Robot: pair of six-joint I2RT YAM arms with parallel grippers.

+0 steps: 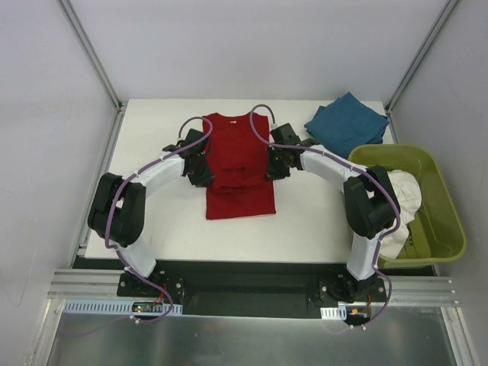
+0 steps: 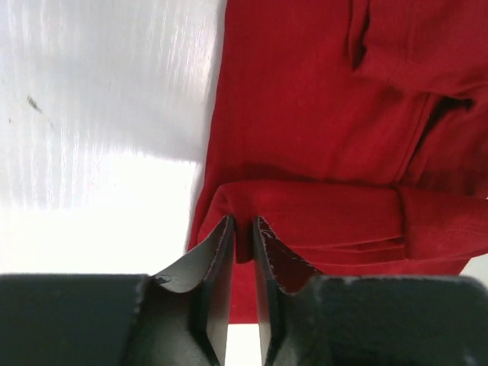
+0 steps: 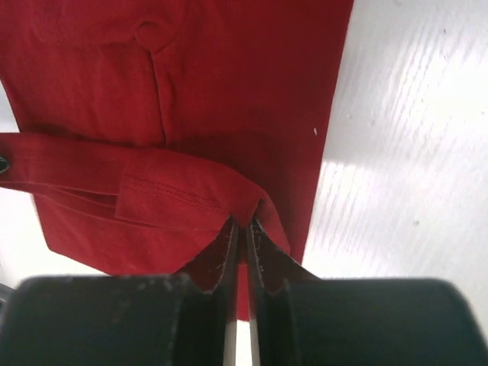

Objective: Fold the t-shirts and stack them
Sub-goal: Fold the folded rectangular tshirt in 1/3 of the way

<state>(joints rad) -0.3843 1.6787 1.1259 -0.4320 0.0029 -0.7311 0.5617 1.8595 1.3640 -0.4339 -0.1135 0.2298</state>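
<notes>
red t-shirt (image 1: 239, 164) lies mid surface (image 1: 320, 221). left end effector (image 2: 242, 226) and right end effector (image 3: 244, 226) each pinch one end of a raised cloth fold, likely so it folds evenly. teal t-shirt (image 1: 347, 122) sits folded far right, starting the stack.

We're looking down on a white counter (image 1: 305, 221), matte, with soft glare pooling on its bare surface along the left edge (image 2: 99, 221). Pale grey walls (image 1: 252, 46) close in on three sides. Slanted aluminium posts rise from the far left corner (image 1: 88, 49) and the far right corner (image 1: 425, 49). An aluminium rail (image 1: 84, 286) runs along the near edge, with a brushed metal sheet (image 1: 244, 339) below it.
</notes>
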